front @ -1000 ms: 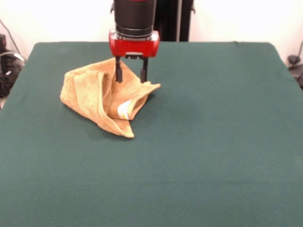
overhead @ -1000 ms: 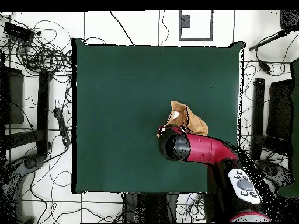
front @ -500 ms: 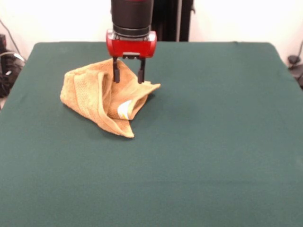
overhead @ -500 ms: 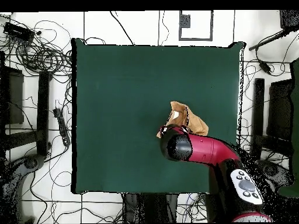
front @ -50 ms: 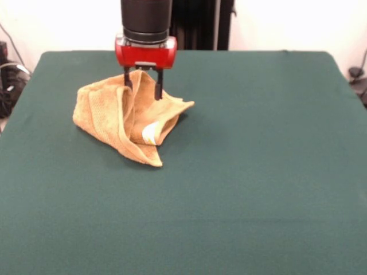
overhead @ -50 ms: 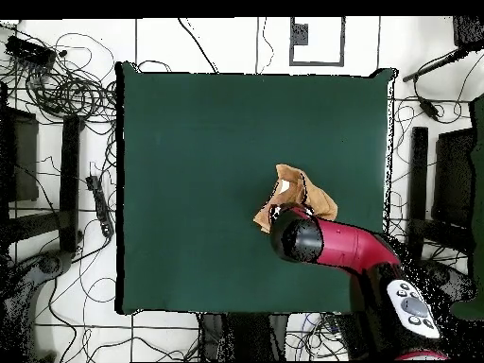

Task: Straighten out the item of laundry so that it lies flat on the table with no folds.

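Note:
The item of laundry point(front @ -50 ms: 123, 117) is an orange-tan terry towel, crumpled and folded over itself on the green table point(front @ -50 ms: 241, 172), left of centre and toward the far side. A white label shows in its front fold. My gripper point(front @ -50 ms: 143, 90) hangs open just above the towel's raised far edge, its two black fingers apart with nothing between them. In the overhead view the towel point(overhead @ -50 ms: 301, 192) is partly hidden under the red arm point(overhead @ -50 ms: 331, 246), which also hides the gripper.
Cables and stands point(overhead @ -50 ms: 66, 95) lie on the floor around the table's edges. A dark object point(front @ -50 ms: 8, 80) sits beyond the table's left edge in the front view.
My gripper has shifted left over the towel's far edge, still open. The towel has not moved.

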Robot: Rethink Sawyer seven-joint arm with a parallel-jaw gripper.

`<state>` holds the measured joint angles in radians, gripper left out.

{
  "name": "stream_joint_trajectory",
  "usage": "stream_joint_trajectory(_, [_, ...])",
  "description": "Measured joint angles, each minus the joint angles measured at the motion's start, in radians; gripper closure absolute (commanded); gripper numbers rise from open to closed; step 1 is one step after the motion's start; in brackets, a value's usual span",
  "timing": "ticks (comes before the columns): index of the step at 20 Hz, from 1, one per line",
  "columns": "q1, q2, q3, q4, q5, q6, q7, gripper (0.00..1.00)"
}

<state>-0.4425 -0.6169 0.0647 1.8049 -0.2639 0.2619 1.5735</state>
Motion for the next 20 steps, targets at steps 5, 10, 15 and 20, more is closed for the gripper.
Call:
stream_joint_trajectory(5, [-0.039,0.003,0.018,-0.001,0.0,0.0,0.0,0.0])
stream_joint_trajectory(10, [-0.067,0.026,0.031,-0.016,-0.016,0.0,0.0,0.0])
stream_joint_trajectory(15, [-0.106,0.082,0.064,-0.05,-0.053,0.0,0.0,0.0])
stream_joint_trajectory(20, [-0.134,0.139,0.089,-0.093,-0.093,0.0,0.0,0.0])
